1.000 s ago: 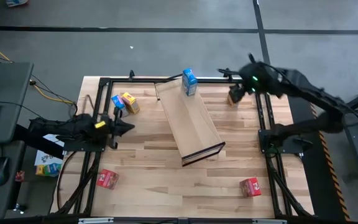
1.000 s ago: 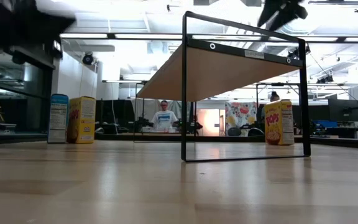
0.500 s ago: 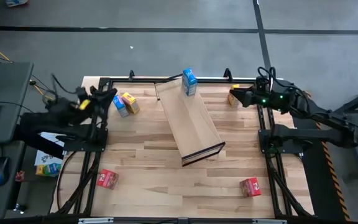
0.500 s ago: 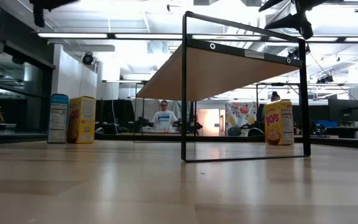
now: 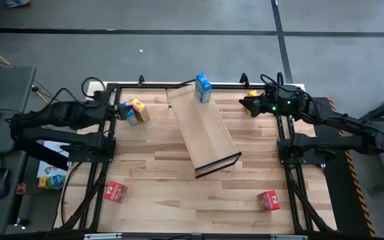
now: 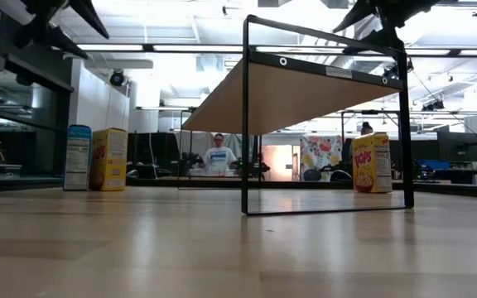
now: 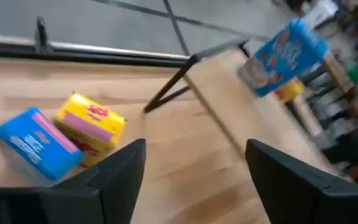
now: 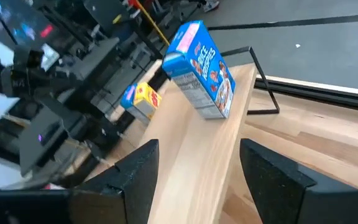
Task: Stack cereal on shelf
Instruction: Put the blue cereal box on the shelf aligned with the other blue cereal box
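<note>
Shelf (image 5: 205, 131) lies diagonally mid-tabletop (image 5: 159, 180), one blue cereal box (image 5: 203, 88) upright on its far end (black frame lip at the near end). Left pincer (image 5: 117, 111) spread, empty, beside the blue box (image 7: 35, 144) and yellow box (image 7: 91, 125). Right pincer (image 5: 247, 103) spread, empty, by a yellow box (image 6: 371, 163); red boxes (image 5: 115, 192) (image 5: 268, 199) at near corners.

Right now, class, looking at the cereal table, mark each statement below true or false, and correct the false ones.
1. One blue box stands on the shelf. True.
2. Both red boxes are on the shelf. False: one red box and the other red box lie on the tabletop.
3. The left gripper is near a blue and yellow pair. True.
4. The right gripper holds a box. False: it is open and empty.
</note>
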`<state>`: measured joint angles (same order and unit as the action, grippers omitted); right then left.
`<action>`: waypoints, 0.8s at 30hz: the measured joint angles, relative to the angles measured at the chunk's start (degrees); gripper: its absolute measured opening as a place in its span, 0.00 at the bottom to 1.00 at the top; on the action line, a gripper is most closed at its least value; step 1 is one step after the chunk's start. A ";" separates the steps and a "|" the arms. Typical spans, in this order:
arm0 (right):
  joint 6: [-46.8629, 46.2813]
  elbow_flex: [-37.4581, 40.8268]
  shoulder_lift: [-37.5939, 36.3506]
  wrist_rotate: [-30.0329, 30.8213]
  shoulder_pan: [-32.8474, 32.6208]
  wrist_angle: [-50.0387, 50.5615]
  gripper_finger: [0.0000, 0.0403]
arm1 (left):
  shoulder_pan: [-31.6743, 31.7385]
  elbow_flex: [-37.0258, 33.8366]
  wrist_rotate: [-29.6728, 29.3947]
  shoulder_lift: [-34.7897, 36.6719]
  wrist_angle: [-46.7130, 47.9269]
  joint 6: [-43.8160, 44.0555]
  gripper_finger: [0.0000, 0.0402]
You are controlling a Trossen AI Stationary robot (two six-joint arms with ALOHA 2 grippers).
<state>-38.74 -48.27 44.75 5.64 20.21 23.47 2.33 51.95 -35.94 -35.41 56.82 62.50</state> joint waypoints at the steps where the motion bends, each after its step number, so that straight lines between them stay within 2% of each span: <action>1: 0.24 0.00 -0.01 -0.14 0.00 0.43 0.54 | 0.23 -0.33 -1.79 -0.55 0.02 1.10 0.69; 3: 1.04 -0.05 -0.09 -0.13 0.00 1.07 0.54 | 1.71 -0.53 -5.18 -1.75 0.78 7.47 0.69; 5: 1.88 -0.07 -0.19 -0.12 0.01 1.74 0.54 | 4.43 -0.49 -5.55 -3.27 4.47 12.69 0.70; 10: 4.31 -0.09 -0.11 -0.11 0.01 2.45 0.54 | 12.14 -0.49 2.12 -8.95 16.27 21.75 0.70; 18: 8.34 -0.09 -0.11 -0.06 0.00 2.44 0.54 | 17.57 -0.49 2.89 -22.16 15.13 23.31 0.70; 24: 9.24 -0.09 -0.11 0.29 0.00 2.44 0.54 | 18.72 -0.51 2.54 -27.30 15.22 27.79 0.70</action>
<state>-29.50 -48.36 44.64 5.93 20.21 25.91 21.05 51.44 -33.40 -62.71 72.04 90.29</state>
